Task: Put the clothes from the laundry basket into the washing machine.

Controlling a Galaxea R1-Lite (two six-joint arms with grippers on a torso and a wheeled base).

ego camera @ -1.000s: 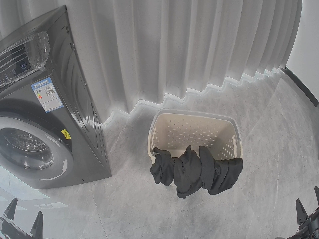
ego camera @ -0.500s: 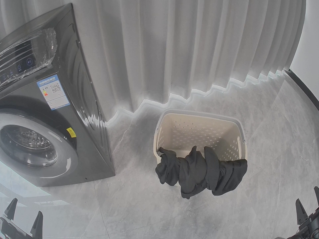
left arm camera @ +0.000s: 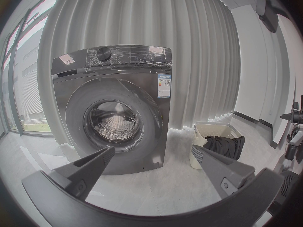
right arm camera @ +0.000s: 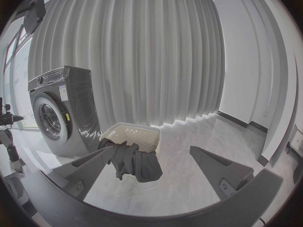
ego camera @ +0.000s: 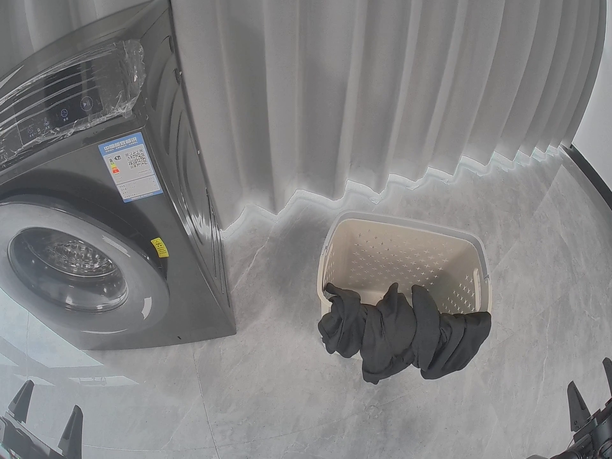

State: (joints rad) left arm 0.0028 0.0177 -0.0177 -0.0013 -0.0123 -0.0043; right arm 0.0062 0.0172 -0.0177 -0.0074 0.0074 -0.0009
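Right gripper (ego camera: pixel 588 373), released, empty, the nearer arm: dark clothes (ego camera: pixel 405 336) lie far and left of it, long axis left-to-right over near rim of laundry basket (ego camera: pixel 408 223); left gripper (ego camera: pixel 52 395) likewise released

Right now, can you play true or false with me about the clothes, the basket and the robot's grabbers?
1. The dark clothes hang over the laundry basket rim. True.
2. The left gripper is holding the clothes. False: the left gripper is open and empty, away from them.
3. The basket stands on top of the washing machine. False: it stands on the floor beside the washing machine.
4. A white curtain hangs behind the basket. True.
5. The right gripper is open. True.
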